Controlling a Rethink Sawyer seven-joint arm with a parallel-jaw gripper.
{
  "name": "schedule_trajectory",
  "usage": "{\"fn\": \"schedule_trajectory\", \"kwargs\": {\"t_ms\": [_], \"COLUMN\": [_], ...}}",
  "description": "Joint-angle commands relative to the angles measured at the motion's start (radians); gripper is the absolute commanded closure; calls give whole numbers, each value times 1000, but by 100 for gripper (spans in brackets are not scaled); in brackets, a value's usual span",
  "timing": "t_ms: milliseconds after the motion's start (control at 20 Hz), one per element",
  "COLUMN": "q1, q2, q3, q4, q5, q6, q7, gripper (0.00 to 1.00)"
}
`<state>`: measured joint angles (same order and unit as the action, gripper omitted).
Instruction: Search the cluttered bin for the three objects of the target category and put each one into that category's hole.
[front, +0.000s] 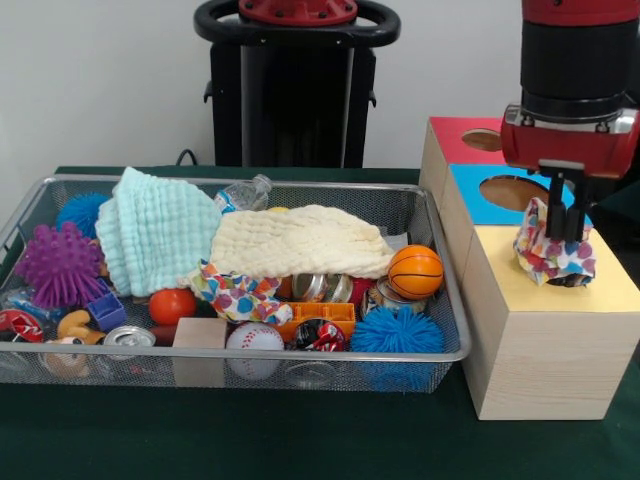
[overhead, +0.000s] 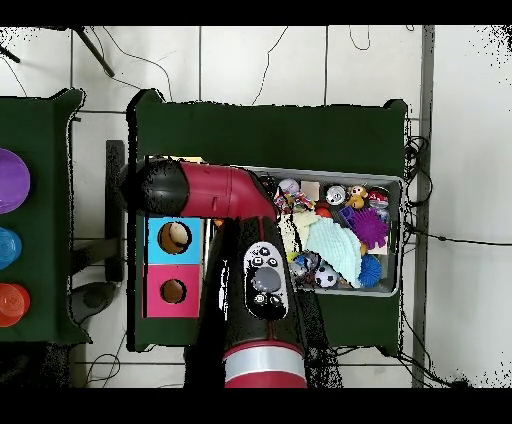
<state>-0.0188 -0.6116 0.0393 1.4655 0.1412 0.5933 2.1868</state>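
Step in hand: depositing. Black-fingered tool (front: 563, 228), right of frame, clenching dotted white fabric piece (front: 551, 255), hovering at yellow-topped wooden box (front: 545, 345); hole hiding beneath cloth. Next: releasing over hole. Second dotted piece (front: 235, 295) lying centre of silver wire-mesh bin (front: 240, 352).

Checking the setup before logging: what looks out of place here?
Little stands out. A dotted cloth hangs bunched from the fingers over the yellow box, not yet dropped in. In the basket, another dotted cloth lies half buried under the cream towel.
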Motion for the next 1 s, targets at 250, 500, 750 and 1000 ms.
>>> {"fn": "schedule_trajectory", "kwargs": {"t_ms": [250,500,750,1000], "q1": [8,26,58,105], "q2": [112,138,175,255], "q3": [27,25,12,-43], "q4": [10,-39,-102,-212], "q5": [-98,-100,-95,-96], "q6": [-46,-32,-15,1], "q7": [25,51,82,123], "gripper": [100,100,100,100]}}
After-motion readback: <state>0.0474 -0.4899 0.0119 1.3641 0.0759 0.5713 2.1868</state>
